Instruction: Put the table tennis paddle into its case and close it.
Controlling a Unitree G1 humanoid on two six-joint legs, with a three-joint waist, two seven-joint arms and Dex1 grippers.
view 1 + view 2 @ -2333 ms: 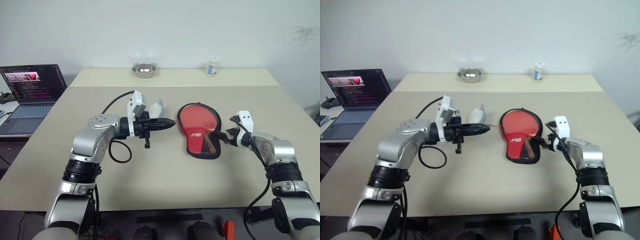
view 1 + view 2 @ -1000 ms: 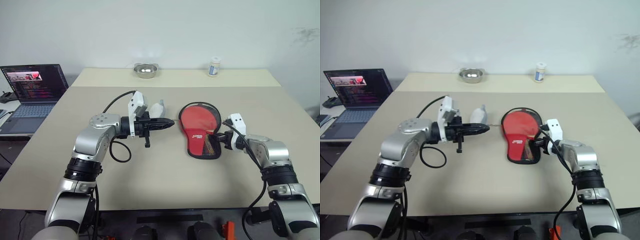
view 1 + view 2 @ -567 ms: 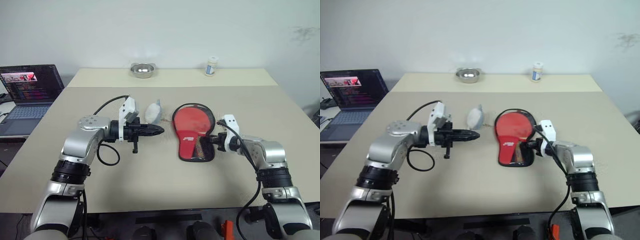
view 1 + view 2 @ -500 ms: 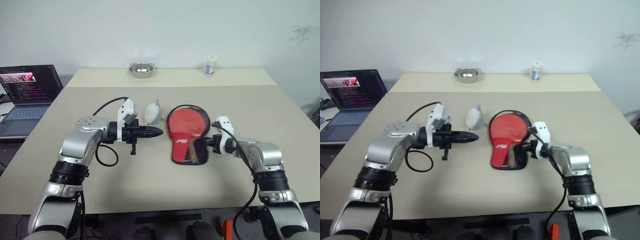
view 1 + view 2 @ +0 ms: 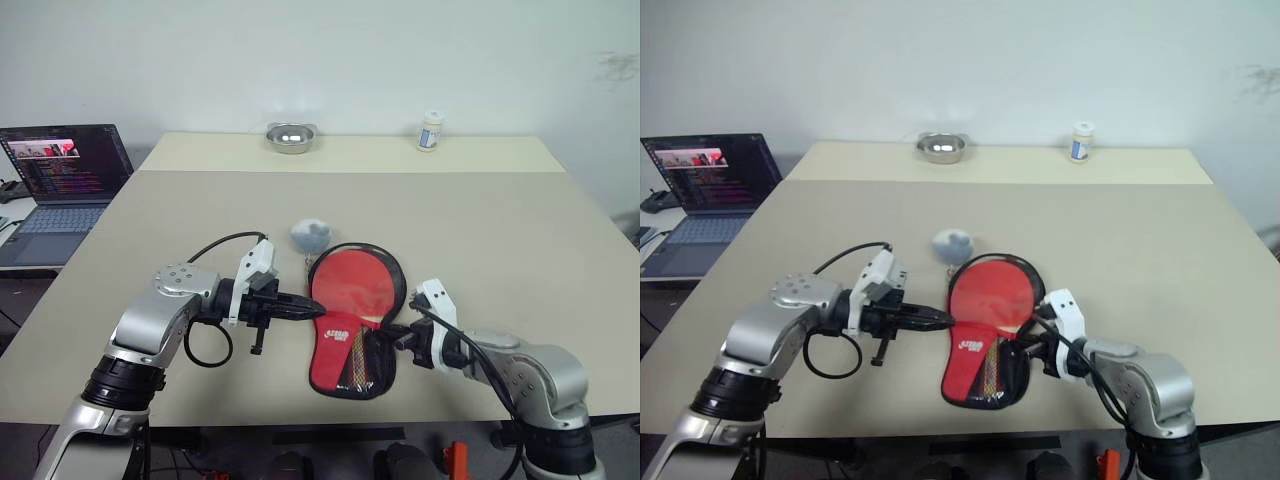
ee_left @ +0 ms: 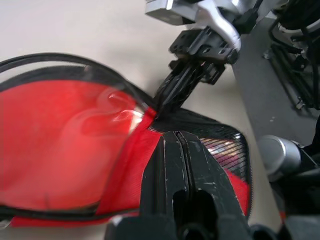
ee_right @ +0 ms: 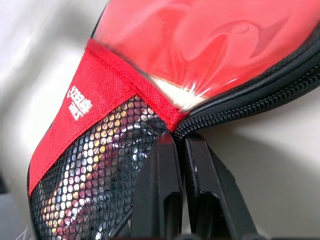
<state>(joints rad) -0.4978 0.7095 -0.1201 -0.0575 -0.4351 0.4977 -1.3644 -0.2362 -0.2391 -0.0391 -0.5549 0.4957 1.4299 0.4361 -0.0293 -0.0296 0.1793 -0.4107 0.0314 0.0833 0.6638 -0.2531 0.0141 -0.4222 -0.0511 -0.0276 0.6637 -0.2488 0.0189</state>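
The case lies red side up on the table between the two grippers, the paddle's striped handle showing through its black mesh. The right gripper, fingers pressed together, meets the zipper rim beside the mesh, apparently pinching it. The left gripper, also closed and holding nothing, points at the case's opposite edge. Beyond it sits a small grey-white object.
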